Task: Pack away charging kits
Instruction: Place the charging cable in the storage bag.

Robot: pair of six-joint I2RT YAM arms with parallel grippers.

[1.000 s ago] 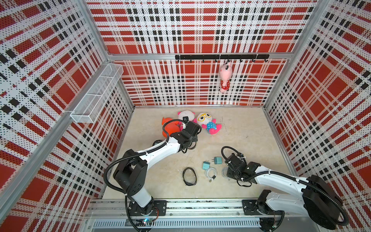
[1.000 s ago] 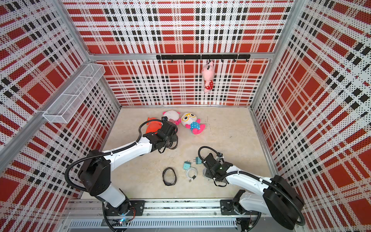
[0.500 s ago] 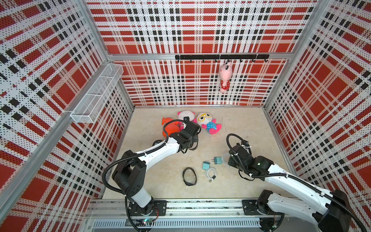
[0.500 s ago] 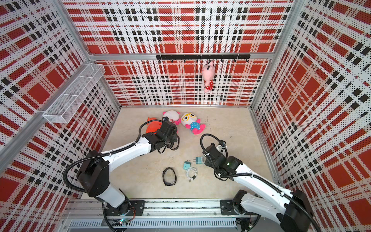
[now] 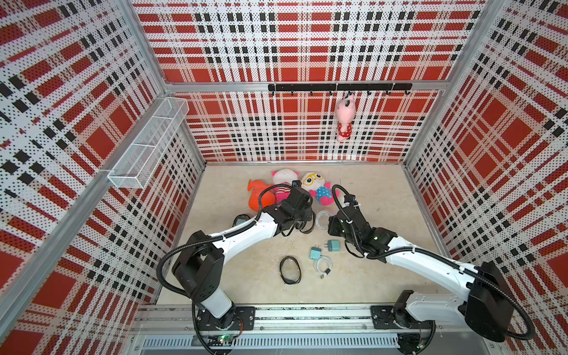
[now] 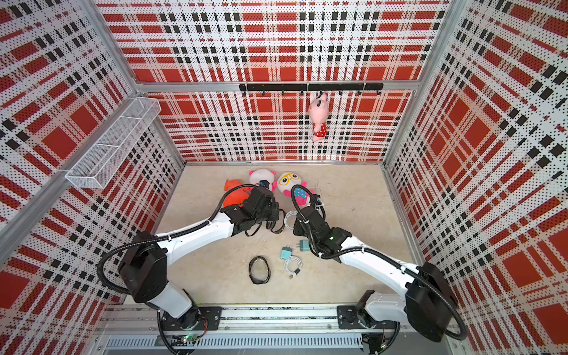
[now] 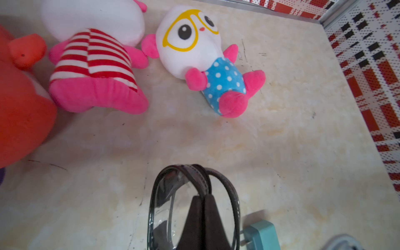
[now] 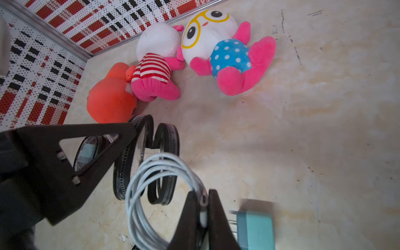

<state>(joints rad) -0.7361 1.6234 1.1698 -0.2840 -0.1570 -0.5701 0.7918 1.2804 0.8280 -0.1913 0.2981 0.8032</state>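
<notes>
Both arms reach low, wrists nearly meeting. The left pincer [image 7: 202,198] grips a black case [image 7: 164,216] by its rim; the right pincer [image 8: 202,195] is clamped on a coiled white cable [image 8: 135,203], 1 teal plug [image 8: 255,225] just beside it.

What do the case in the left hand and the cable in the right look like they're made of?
The case: probably soft clear vinyl, glossy with wrinkled reflections, edged by a black toothed zipper band. The cable: likely white rubbery plastic sheath, smooth and matte, bending into loose coils.

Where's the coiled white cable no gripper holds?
In both top views the white cable lies just robot-side of a teal cube adapter, right of a black oval case.
</notes>
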